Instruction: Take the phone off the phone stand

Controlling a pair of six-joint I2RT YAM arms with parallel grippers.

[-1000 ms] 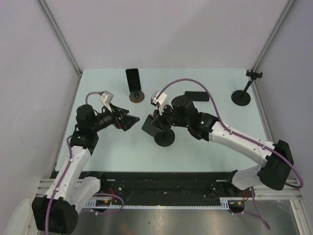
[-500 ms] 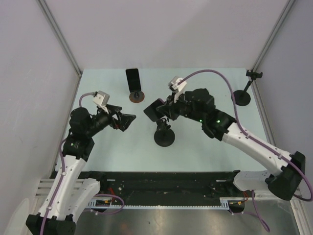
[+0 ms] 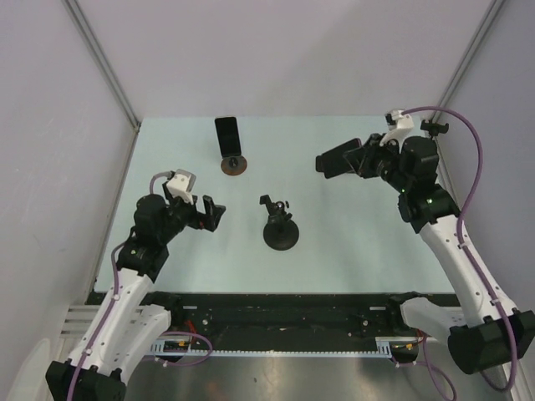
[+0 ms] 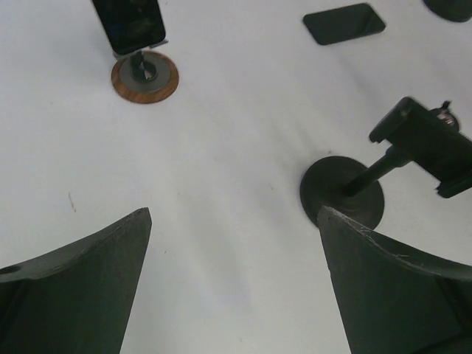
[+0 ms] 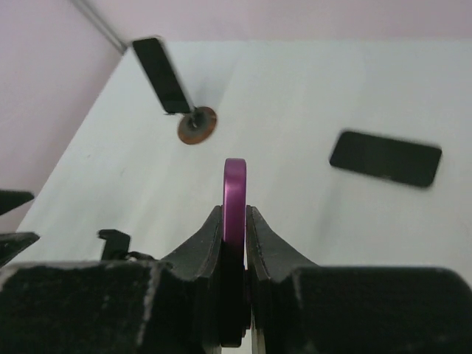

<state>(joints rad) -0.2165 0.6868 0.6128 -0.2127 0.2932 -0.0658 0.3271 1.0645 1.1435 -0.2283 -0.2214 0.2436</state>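
Observation:
My right gripper [image 3: 357, 159] is shut on a dark phone with a purple edge [image 5: 234, 193]. It holds the phone in the air at the back right, well away from the black phone stand [image 3: 279, 230]. In the top view the phone [image 3: 333, 162] sticks out to the left of the fingers. The stand is at mid-table with its clamp empty, and also shows in the left wrist view [image 4: 344, 193]. My left gripper [image 3: 212, 214] is open and empty to the left of the stand, its fingers spread wide [image 4: 234, 215].
A second phone [image 3: 226, 134] sits on a wooden-based stand [image 3: 234, 164] at the back. Another black stand [image 3: 414, 165] is at the far right, its clamp empty. A dark phone shape lies flat on the table in both wrist views [image 5: 385, 158] [image 4: 344, 23].
My right gripper has lifted the phone off the middle stand and carried it to the back right. My left gripper has drawn back to the left, away from the stand.

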